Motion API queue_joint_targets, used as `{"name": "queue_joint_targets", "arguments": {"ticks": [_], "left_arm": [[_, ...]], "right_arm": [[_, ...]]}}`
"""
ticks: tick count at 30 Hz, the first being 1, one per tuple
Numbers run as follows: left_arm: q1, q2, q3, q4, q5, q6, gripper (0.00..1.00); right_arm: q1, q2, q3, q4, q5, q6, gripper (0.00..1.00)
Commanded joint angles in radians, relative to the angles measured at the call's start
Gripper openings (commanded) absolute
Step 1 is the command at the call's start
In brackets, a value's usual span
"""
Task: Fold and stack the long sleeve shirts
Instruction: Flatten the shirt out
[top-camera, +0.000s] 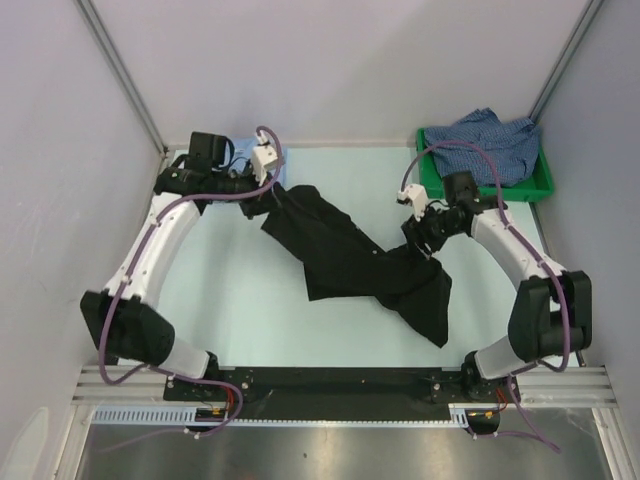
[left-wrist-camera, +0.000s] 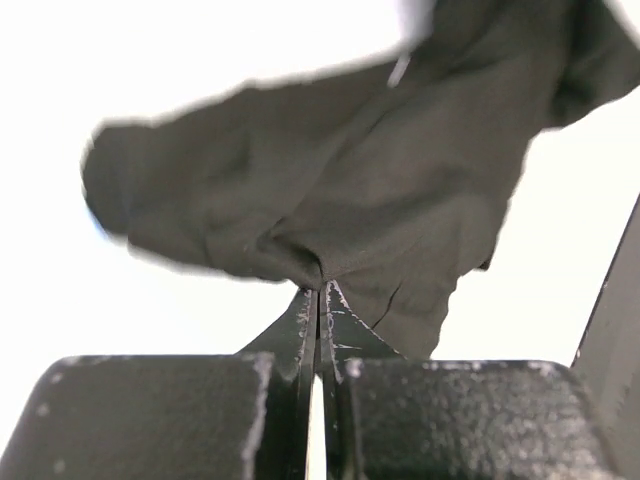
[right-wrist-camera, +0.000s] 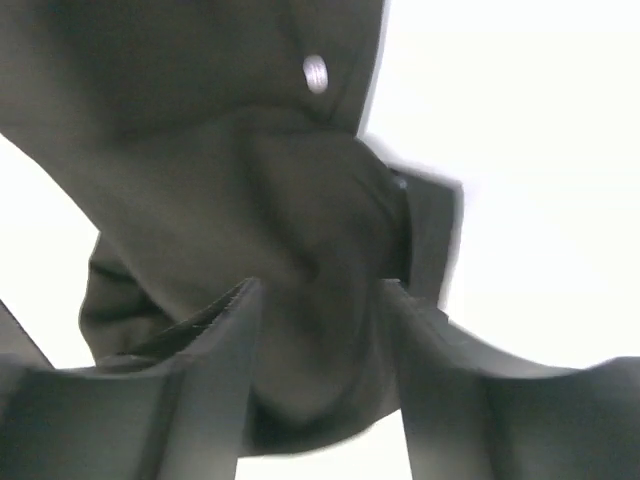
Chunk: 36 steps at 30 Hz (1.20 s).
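Observation:
The black long sleeve shirt lies crumpled in a diagonal band across the pale table. Its upper left end is pinched in my left gripper; the left wrist view shows that gripper shut tight on a fold of the black shirt. Over the shirt's right part, my right gripper has its jaws half apart and empty. In the right wrist view the gripper has the black shirt beneath it, and a pale button shows above.
A light blue shirt peeks out behind the left gripper at the table's back edge. A blue-and-white checked shirt is heaped in the green bin at the back right. Walls close in on both sides.

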Motion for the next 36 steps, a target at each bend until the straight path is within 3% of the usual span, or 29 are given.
{"name": "queue_joint_targets", "arguments": {"ticks": [1, 5, 9, 11, 16, 19, 20, 21, 25, 28, 31, 36], "left_arm": [[-0.108, -0.066, 0.117, -0.059, 0.063, 0.012, 0.00], [-0.180, -0.112, 0.150, -0.042, 0.093, 0.104, 0.00], [-0.187, -0.150, 0.164, -0.085, 0.208, 0.257, 0.07], [-0.213, -0.188, 0.149, -0.154, 0.247, 0.458, 0.07], [-0.328, -0.299, -0.007, -0.312, 0.187, 0.770, 0.05], [-0.381, -0.392, -0.155, -0.343, 0.118, 0.802, 0.06], [-0.383, -0.409, -0.194, -0.350, 0.109, 0.799, 0.07], [-0.383, -0.437, -0.236, -0.361, 0.101, 0.801, 0.10], [-0.383, -0.524, -0.508, -0.398, -0.001, 0.844, 0.44], [-0.371, -0.601, -0.644, -0.334, -0.124, 0.783, 0.48], [-0.252, -0.615, -0.667, -0.250, -0.092, 0.708, 0.52], [-0.129, -0.388, -0.581, -0.140, -0.063, 0.493, 0.60]], "right_arm": [[0.010, -0.129, 0.103, 0.009, -0.135, 0.050, 0.65], [0.045, -0.221, 0.075, 0.226, -0.235, 0.193, 0.94], [0.134, -0.254, 0.029, 0.377, -0.289, 0.219, 0.97], [0.183, -0.235, 0.018, 0.421, -0.291, 0.190, 0.96], [0.240, -0.099, 0.047, 0.460, -0.330, 0.104, 0.93], [0.281, -0.016, 0.101, 0.393, -0.357, 0.002, 0.90], [0.294, 0.002, 0.133, 0.295, -0.363, -0.038, 0.86], [0.309, 0.024, 0.141, 0.240, -0.372, -0.118, 0.82], [0.340, 0.065, 0.082, 0.034, -0.338, -0.230, 0.61], [0.346, 0.055, 0.012, -0.042, -0.266, -0.270, 0.54], [0.312, 0.001, -0.046, -0.071, -0.209, -0.286, 0.52], [0.249, -0.059, -0.077, -0.170, -0.111, -0.361, 0.45]]}}
